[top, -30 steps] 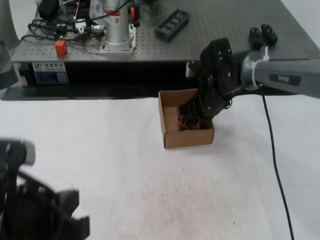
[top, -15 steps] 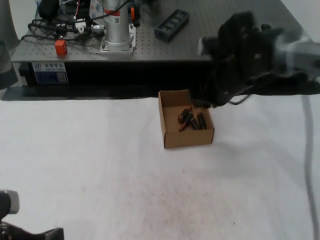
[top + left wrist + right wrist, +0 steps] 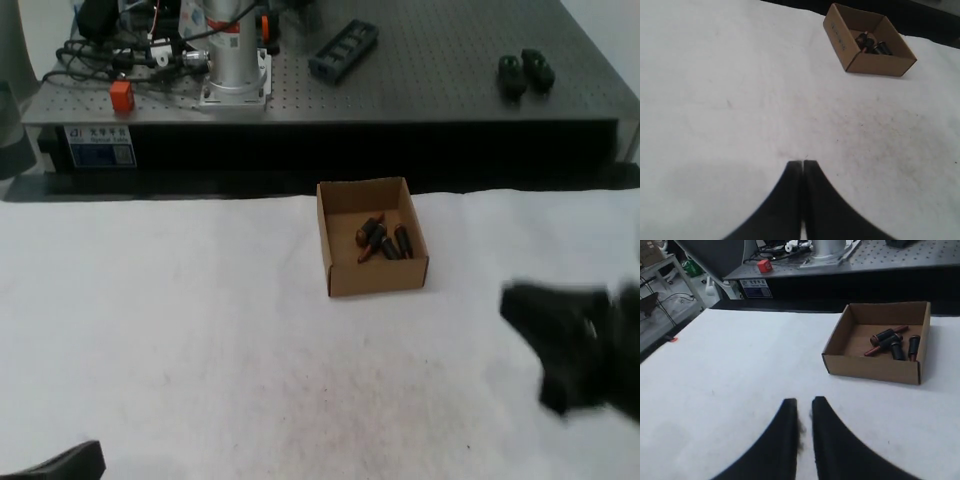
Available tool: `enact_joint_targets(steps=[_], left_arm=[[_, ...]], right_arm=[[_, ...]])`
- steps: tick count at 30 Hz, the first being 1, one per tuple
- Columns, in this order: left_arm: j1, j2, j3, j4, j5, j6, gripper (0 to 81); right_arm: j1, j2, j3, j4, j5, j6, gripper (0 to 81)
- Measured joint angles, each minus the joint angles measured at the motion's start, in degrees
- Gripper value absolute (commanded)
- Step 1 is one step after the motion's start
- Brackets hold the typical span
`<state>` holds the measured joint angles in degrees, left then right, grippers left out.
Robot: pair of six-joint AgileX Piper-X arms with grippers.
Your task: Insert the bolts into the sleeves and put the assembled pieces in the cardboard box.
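We are seeing the cardboard box (image 3: 378, 277) sitting on the white worktop (image 3: 200, 330), toward 12 o'clock, with the assembled pieces (image 3: 382, 240) lying inside it. The left claw (image 3: 803, 165) is hovering over the worktop at 7 o'clock from the box, its fingers pressing together on nothing. The right claw (image 3: 804, 402) is hanging at 4 o'clock, fingers slightly apart, gripping nothing.

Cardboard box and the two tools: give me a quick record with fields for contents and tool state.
box: cardboard box, open-topped, on the white cover
contents: a few assembled pieces, dark with reddish ends, lying loose
left tool: shut, empty, over the cover, away from the box
right tool: slightly open, empty, away from the box
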<state>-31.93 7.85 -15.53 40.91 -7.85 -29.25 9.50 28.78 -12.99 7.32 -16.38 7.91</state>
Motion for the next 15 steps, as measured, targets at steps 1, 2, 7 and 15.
enact_joint_targets(steps=[1,2,7,15], left_arm=[[0.00,0.00,0.00,0.06,0.00,0.02,0.7],[0.00,0.00,0.12,-0.09,0.00,0.02,0.7],[0.00,0.00,1.42,-0.85,-1.02,0.02,0.7],[0.00,0.00,11.67,-5.53,-1.26,0.02,0.7]], right_arm=[[0.00,-2.30,1.54,1.27,0.00,0.01,9.0],[0.00,-3.89,2.80,2.23,0.00,0.01,9.0],[0.00,-7.67,5.79,5.08,0.87,0.01,9.0],[0.00,-7.79,7.33,5.17,2.62,0.01,9.0]])
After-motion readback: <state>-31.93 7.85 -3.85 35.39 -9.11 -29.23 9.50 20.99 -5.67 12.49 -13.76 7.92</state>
